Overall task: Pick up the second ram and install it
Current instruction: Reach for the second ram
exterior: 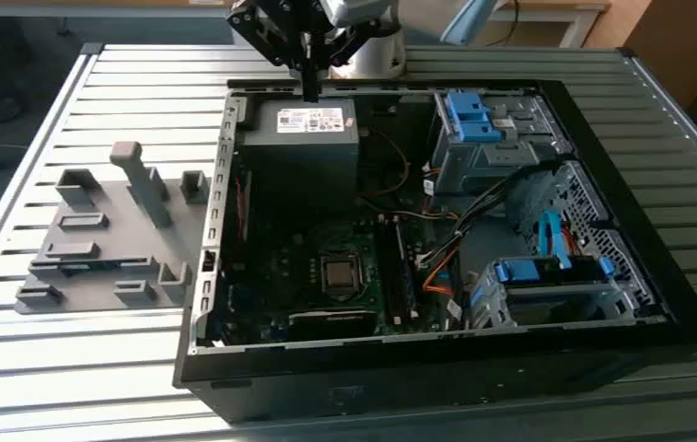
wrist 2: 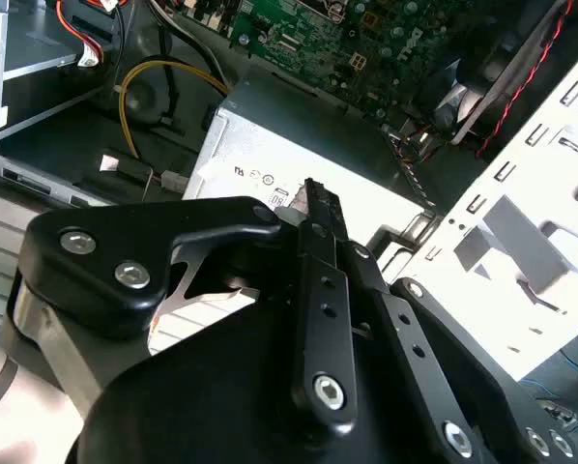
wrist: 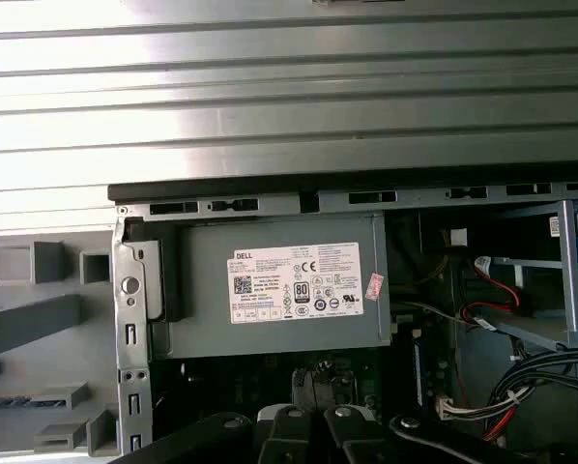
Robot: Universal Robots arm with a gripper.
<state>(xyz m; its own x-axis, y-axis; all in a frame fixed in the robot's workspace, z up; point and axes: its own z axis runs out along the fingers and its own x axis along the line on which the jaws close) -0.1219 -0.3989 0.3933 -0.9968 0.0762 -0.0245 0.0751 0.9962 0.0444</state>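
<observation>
The gripper (exterior: 310, 85) hovers over the power supply (exterior: 305, 120), its fingers (wrist 2: 316, 232) pressed together on nothing. The second ram (wrist: 23, 400) seems to be the thin strip in the grey holder tray (exterior: 102, 221) (on the table (exterior: 78, 368), beside the case (exterior: 385, 382)), well apart from the gripper. A clean pick wants the fingers square across its flat faces.

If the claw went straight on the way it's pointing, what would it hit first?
Most likely the grey power supply: the claw points down above its labelled top, near the case wall, though depth is unclear.
</observation>
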